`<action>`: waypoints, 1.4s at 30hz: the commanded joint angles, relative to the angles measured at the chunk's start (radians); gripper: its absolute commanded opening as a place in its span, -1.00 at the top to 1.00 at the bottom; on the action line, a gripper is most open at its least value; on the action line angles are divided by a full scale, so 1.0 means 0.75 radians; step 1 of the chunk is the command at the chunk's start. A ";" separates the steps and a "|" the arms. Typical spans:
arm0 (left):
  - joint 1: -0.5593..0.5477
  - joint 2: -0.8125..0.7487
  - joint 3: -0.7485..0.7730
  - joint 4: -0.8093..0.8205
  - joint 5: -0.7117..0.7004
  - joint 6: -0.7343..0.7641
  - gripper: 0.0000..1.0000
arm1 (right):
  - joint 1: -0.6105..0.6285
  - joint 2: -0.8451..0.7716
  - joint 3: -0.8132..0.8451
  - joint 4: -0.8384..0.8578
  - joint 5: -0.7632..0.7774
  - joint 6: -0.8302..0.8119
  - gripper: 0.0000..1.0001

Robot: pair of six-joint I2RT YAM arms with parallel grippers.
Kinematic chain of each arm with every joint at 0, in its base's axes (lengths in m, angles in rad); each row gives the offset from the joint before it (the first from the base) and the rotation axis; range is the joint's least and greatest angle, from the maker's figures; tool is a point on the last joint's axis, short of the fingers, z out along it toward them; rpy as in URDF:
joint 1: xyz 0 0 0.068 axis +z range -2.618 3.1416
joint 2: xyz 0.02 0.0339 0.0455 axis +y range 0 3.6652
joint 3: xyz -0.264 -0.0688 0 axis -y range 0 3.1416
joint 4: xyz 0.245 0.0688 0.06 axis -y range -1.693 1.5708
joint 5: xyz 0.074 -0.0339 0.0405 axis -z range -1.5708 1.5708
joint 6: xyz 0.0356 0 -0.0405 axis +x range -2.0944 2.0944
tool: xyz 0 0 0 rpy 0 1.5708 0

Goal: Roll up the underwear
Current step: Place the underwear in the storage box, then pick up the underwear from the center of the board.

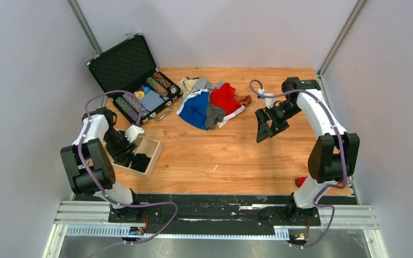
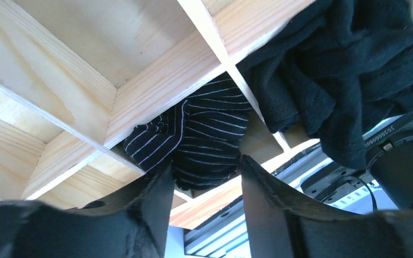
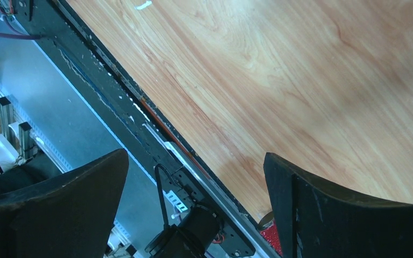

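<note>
The striped black underwear [image 2: 204, 134] sits bundled in one compartment of the wooden box [image 2: 156, 86], with a plain black piece [image 2: 344, 70] in the next cell. The left gripper [image 2: 207, 166] straddles it, jaws half parted, not visibly pinching. If cloth snags a finger on the lift, the roll could pull loose. The right gripper [image 3: 196, 158] hangs wide and empty over the counter [image 3: 312, 80], near the unrolled pile [image 1: 209, 102].

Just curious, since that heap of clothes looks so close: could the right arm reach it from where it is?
Probably yes. The right claw hangs open beside the underwear pile, with only a strip of wooden table between them and nothing visibly in the way.
</note>
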 commanded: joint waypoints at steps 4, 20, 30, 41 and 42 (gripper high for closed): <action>0.045 -0.177 0.082 -0.193 0.001 0.098 -0.42 | 0.007 -0.021 0.148 0.014 -0.097 -0.012 -1.00; -0.130 -0.452 0.615 -0.043 0.310 -0.611 -0.99 | 0.010 -0.217 0.110 0.441 -0.253 0.158 -1.00; -0.389 -0.291 0.603 0.164 0.365 -1.393 -1.00 | 0.270 0.161 0.207 1.011 0.091 0.257 -0.40; -0.240 -0.312 0.282 0.421 0.784 -1.993 -1.00 | 0.274 0.568 0.468 1.106 0.415 0.195 -0.14; -0.234 -0.333 0.262 0.427 0.834 -1.960 -1.00 | 0.274 0.581 0.472 1.108 0.420 0.191 -0.14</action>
